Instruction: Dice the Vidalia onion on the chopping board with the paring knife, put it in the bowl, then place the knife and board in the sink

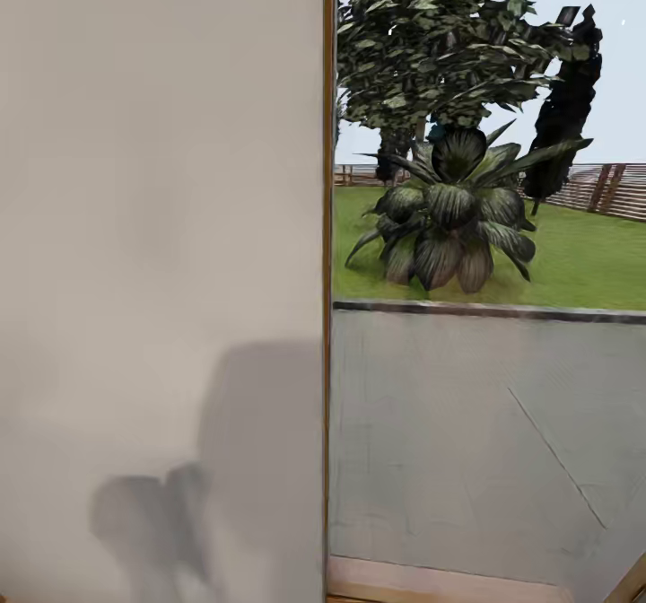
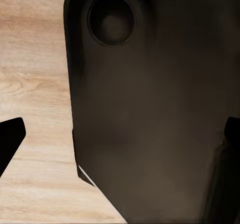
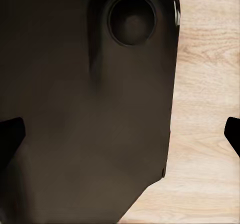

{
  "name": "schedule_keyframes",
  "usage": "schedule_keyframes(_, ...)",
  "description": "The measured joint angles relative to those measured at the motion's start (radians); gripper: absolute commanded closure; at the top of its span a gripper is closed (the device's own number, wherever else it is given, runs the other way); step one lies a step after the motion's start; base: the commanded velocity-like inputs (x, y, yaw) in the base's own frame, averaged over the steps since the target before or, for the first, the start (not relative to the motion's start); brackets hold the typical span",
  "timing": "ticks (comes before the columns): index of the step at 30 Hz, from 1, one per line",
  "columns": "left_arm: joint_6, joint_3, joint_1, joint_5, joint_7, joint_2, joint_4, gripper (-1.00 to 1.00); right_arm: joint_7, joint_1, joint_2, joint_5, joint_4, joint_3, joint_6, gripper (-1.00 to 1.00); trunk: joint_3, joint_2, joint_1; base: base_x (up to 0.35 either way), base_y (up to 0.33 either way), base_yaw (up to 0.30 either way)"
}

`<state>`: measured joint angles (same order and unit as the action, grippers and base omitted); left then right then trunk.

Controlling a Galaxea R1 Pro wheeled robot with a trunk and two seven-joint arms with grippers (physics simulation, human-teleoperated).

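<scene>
The sink, chopping board, paring knife, bowl, countertop and onion are out of view. In the left wrist view my left gripper [image 2: 120, 134] is open, its dark fingertips [image 2: 10, 139] far apart at the picture's edges with nothing between them. It hangs over a dark part of my own body [image 2: 150, 109] and the wooden floor [image 2: 35, 59]. My right gripper [image 3: 120, 134] is open too, with its fingertips [image 3: 10, 134] spread wide over the same dark body [image 3: 85, 109] and floor [image 3: 205, 84].
The head view faces a plain cream wall [image 1: 161, 181] carrying my shadow [image 1: 179, 495]. A thin wooden frame [image 1: 328, 226] borders a window onto a grey patio [image 1: 484, 441], lawn and a leafy plant [image 1: 449, 217]. A strip of wooden floor [image 1: 431, 581] lies below.
</scene>
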<state>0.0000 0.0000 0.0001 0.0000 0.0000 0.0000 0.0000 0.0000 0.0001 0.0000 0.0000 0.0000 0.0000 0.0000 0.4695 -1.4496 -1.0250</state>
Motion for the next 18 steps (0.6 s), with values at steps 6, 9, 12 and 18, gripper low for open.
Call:
schedule_keyframes(6,-0.001,0.001,0.001,-0.001,-0.001,-0.001,0.001,-1.0,0.001,-0.001,0.001,0.002,0.003,0.006,0.001,-1.0,0.0,0.0,0.0,0.0,0.0,0.0)
schedule_keyframes(9,-0.001,0.002,0.002,-0.001,-0.001,0.003,0.001,-1.0,0.0,-0.002,0.018,0.003,-0.012,0.006,0.0,-1.0,0.0,0.0,0.0,0.0,0.0,0.0)
schedule_keyframes(12,-0.001,0.001,0.002,-0.001,-0.001,0.005,0.001,-1.0,0.0,-0.002,0.035,0.002,-0.029,0.006,0.001,-1.0,0.0,0.0,0.0,0.0,0.0,0.0)
schedule_keyframes(18,-0.001,0.001,0.002,-0.001,-0.001,0.005,0.001,-1.0,0.0,-0.002,0.041,-0.001,-0.044,0.003,0.001,-1.0,0.0,0.0,0.0,0.0,0.0,0.0)
